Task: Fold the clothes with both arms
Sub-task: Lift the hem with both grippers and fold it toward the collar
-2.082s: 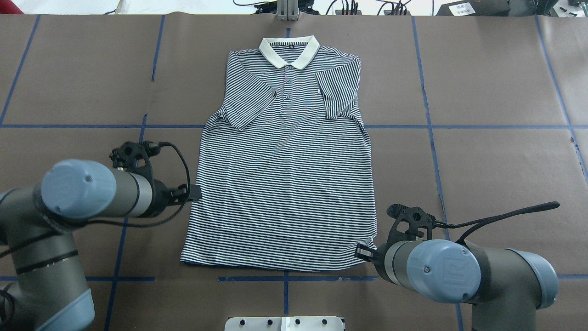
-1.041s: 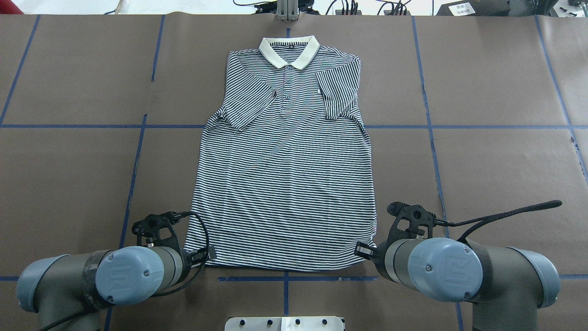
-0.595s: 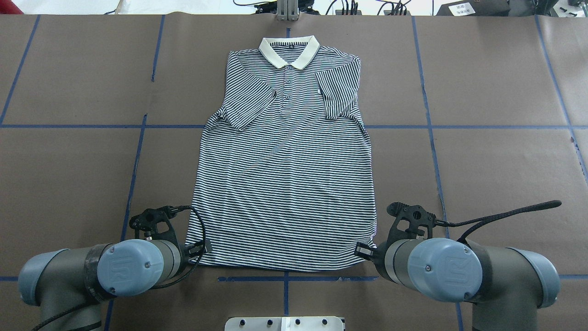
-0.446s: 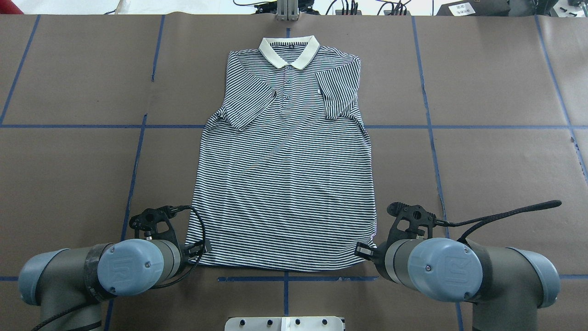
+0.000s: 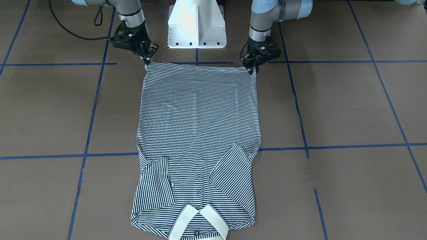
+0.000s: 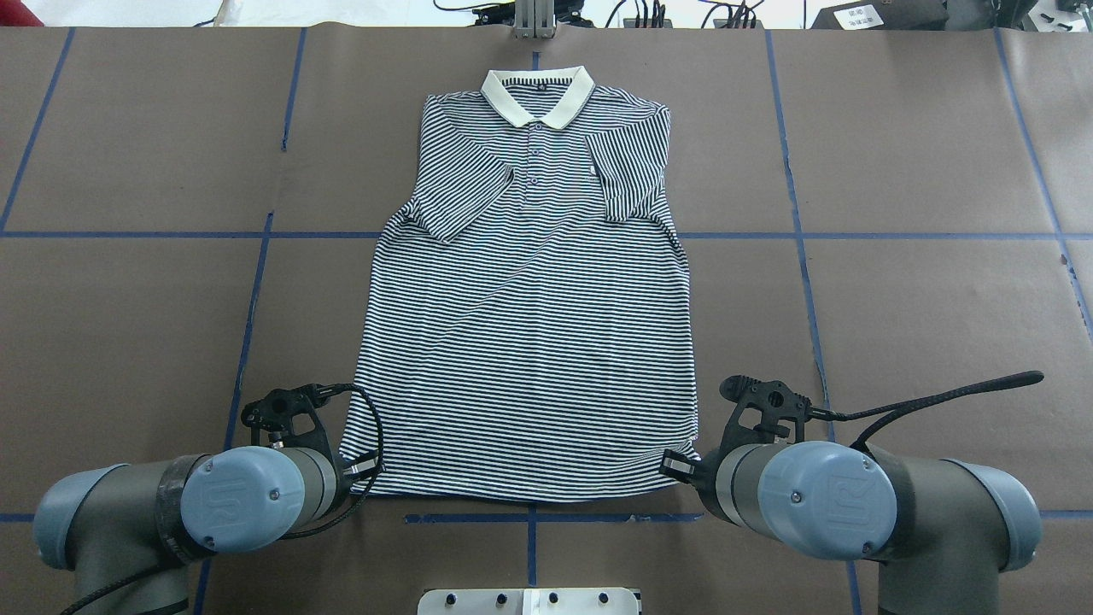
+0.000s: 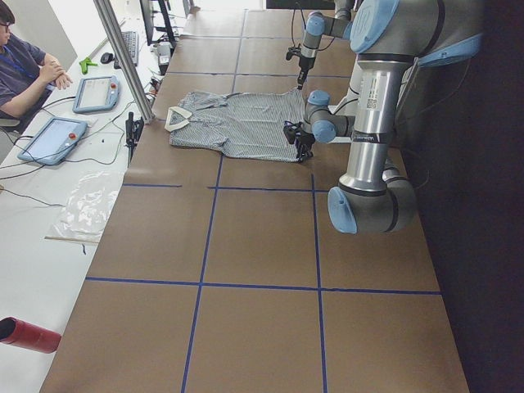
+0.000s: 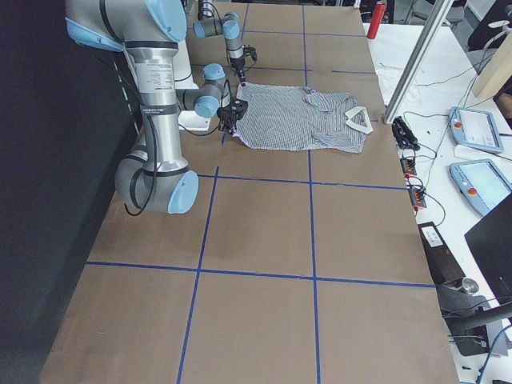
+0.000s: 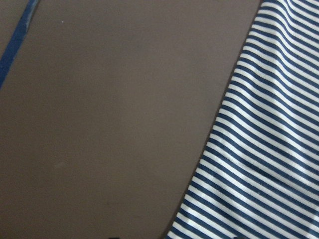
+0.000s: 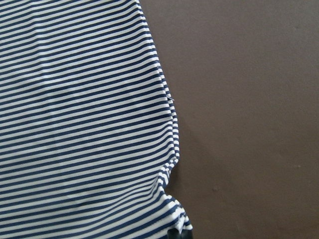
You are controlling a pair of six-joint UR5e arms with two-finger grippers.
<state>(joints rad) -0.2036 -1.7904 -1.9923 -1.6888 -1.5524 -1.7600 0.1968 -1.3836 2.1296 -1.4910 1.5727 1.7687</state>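
Observation:
The striped polo shirt (image 6: 529, 325) lies flat, cream collar (image 6: 536, 94) at the far side and both sleeves folded in over the chest. Its hem runs along the near side. My left gripper (image 6: 365, 468) points down at the hem's left corner, on the right in the front-facing view (image 5: 252, 68), and is closing on the shirt. At the other hem corner my right gripper (image 6: 679, 465) (image 5: 147, 62) is shut on the shirt. The right wrist view shows that corner puckered (image 10: 172, 219) at the fingertip. Only the shirt's side edge (image 9: 224, 149) shows in the left wrist view.
The white pedestal base (image 5: 196, 23) stands just behind the hem, between the arms. Blue tape lines (image 6: 256, 282) cross the brown table cover. A metal post (image 6: 534, 21) rises past the collar. A seated person (image 7: 24, 70) and tablets (image 7: 53, 139) are beyond the far edge.
My left arm swung from the shirt's left side down to the hem's left corner and settled there, and that corner shifted slightly. The right arm held still at its corner.

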